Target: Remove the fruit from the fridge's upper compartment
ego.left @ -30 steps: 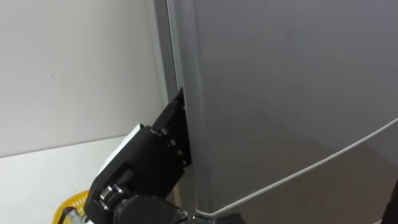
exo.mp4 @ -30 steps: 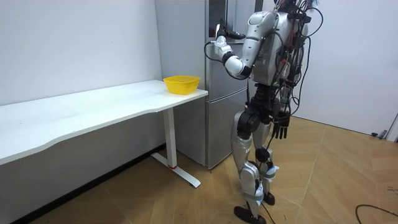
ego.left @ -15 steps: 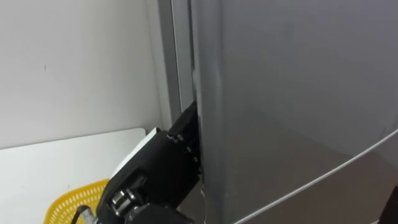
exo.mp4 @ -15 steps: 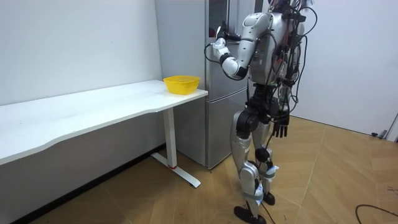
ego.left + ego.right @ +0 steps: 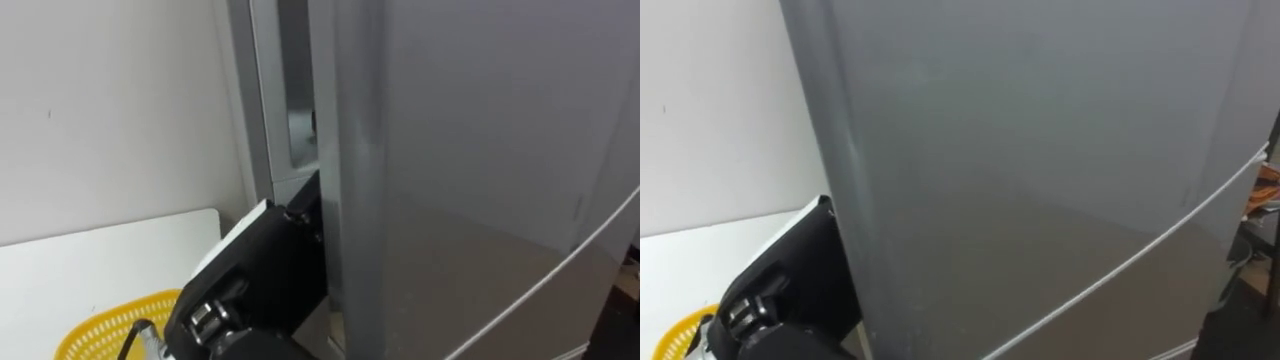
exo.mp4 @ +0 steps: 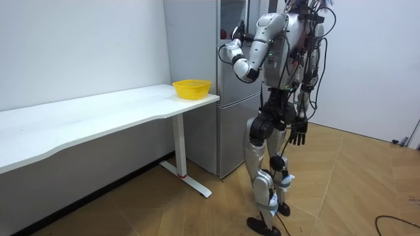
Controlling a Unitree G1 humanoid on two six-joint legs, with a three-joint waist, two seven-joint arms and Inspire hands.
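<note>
The grey upper fridge door (image 5: 450, 150) stands slightly ajar, with a narrow gap (image 5: 298, 120) along its left edge showing a strip of the lit inside. My left hand (image 5: 265, 265) is raised at that edge, its black back towards me and its fingers hidden behind the door. In the room view I stand upright close in front of the fridge (image 6: 230, 65) with the left hand (image 6: 237, 33) up at the door's edge. My right hand (image 6: 298, 134) hangs by my thigh, fingers relaxed and holding nothing. Of what is inside the fridge, only a red round thing shows in the room view.
A yellow basket (image 6: 191, 87) sits on the end of the long white table (image 6: 98, 115) just left of the fridge, below my left hand. The white wall runs behind the table. Wooden floor lies free behind me.
The upper door has swung out a little with my left hand at its edge, so the gap on the left is wider. My head view has shifted with it.
</note>
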